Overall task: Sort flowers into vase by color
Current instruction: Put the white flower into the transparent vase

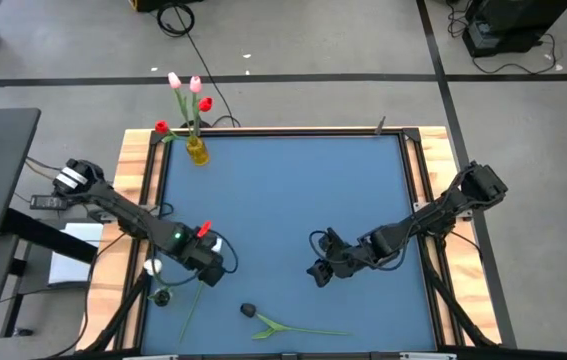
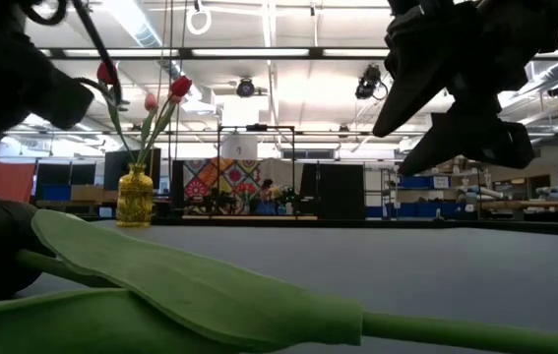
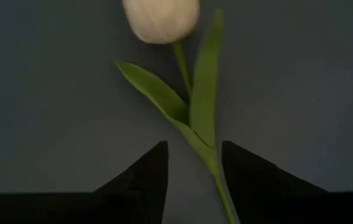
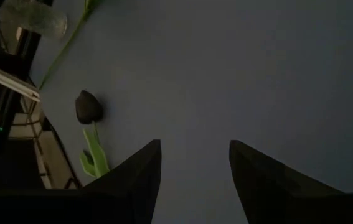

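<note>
Approx three-quarters done: red & pink tulips sit in far-left vase; white tulip w/ left tool released over its stem, black tulip left on worktop; right tool released, idle mid-right.

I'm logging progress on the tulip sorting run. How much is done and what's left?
Done: the yellow vase at the table's far left already holds red and pink tulips. In hand: the left gripper hangs open over the white tulip, its fingers either side of the stem, not closed. Left: that white tulip and the black tulip lying near the front edge. The right gripper waits open mid-table.
</note>
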`<act>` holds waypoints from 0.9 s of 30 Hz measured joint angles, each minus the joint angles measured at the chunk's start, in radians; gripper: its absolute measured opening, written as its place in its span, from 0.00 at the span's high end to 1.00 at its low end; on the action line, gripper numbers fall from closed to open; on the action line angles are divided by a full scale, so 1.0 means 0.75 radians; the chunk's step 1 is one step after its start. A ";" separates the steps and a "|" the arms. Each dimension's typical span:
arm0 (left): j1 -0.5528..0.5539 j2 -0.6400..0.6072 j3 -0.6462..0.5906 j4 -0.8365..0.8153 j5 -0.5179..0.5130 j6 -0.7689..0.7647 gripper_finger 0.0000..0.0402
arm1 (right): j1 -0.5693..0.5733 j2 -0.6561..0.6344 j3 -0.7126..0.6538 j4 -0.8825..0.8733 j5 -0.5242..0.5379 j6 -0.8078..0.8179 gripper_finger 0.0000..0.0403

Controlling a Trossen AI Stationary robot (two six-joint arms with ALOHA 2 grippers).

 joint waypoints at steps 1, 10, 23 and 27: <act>-0.016 0.000 0.000 0.010 -0.005 -0.002 0.59 | 0.003 0.000 0.000 -0.004 -0.003 -0.009 0.51; -0.075 0.096 -0.003 0.038 -0.023 -0.047 0.41 | 0.004 0.000 0.000 -0.021 -0.005 -0.025 0.51; -0.085 0.264 0.003 0.158 -0.029 -0.047 0.55 | 0.004 0.000 0.000 -0.017 -0.042 -0.025 0.51; -0.074 0.249 0.002 0.131 -0.030 -0.032 0.75 | 0.005 0.000 0.000 -0.017 -0.055 -0.026 0.51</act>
